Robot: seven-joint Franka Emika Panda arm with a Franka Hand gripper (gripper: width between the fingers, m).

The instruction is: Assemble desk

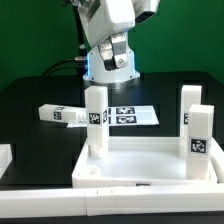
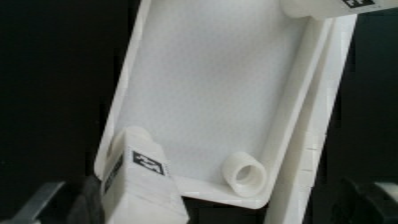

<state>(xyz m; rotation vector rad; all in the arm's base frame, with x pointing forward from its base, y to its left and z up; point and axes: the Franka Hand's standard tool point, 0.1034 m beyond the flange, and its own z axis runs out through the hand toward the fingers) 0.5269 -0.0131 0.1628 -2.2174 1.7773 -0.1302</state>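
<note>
Below the raised pincer (image 1: 118,58), the desk panel (image 1: 140,165) carries 3 upright legs (image 1: 95,120).

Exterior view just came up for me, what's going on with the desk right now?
The arm is partway through assembling the desk. The desk panel lies rim-up on the black table, with three legs standing at it: one at the exterior view's left, two at the right. A fourth leg lies loose on the table near the marker board. The wrist view shows an empty corner socket. The end effector's fingers are open.
</note>
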